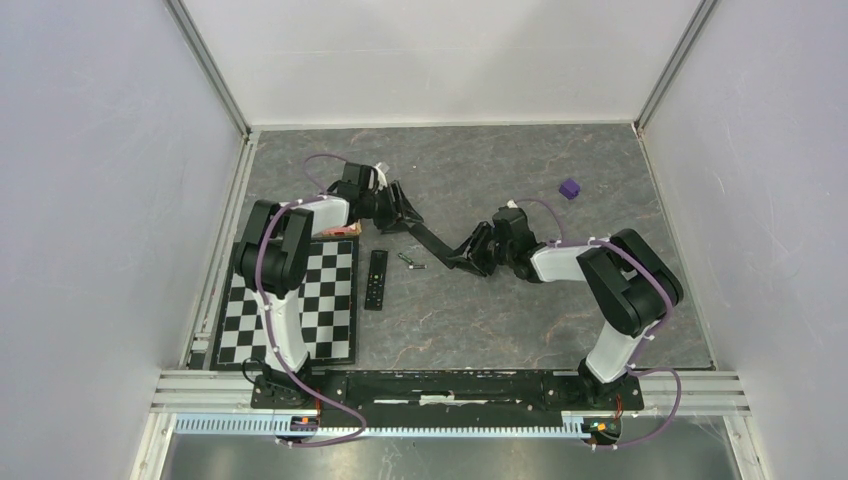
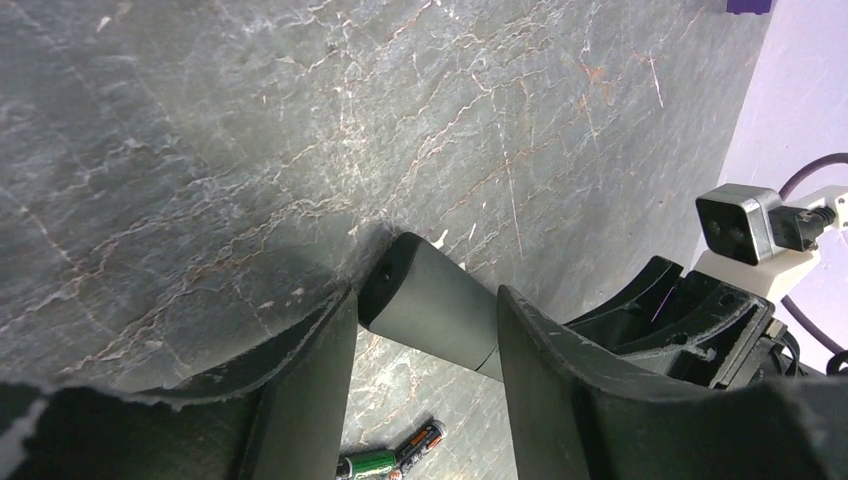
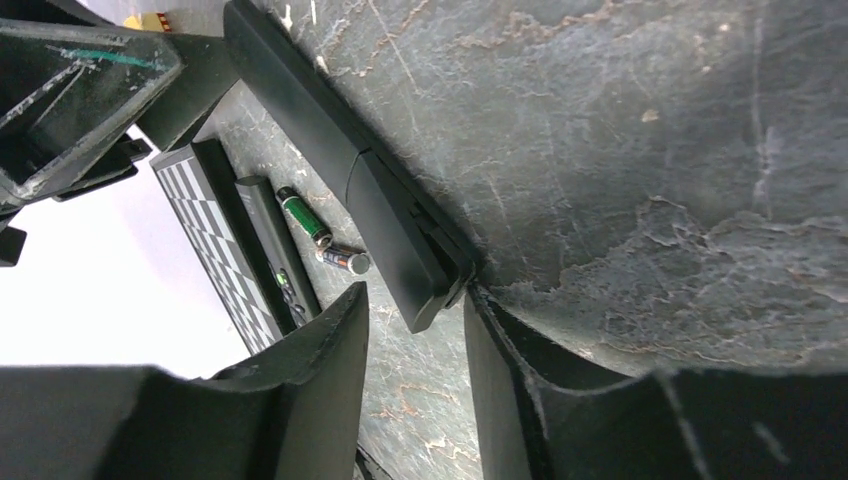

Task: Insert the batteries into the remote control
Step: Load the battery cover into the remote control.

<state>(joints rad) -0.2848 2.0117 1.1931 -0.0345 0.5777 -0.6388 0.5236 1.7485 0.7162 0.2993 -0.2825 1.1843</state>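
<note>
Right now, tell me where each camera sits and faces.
Top external: above and behind, looking down on the table; left arm, right arm show.
Left wrist: on its arm, facing the table past the left tool around the remote control.
Right wrist: on its arm, facing opposite; right tool at that remote's other end.
Shared: both wrist views catch the batteries.

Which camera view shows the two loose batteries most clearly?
The right wrist view: both batteries lie whole and unblocked on the table, a green one and a darker one. The top view shows only tiny specks; the left wrist view catches them at its bottom edge.
</note>
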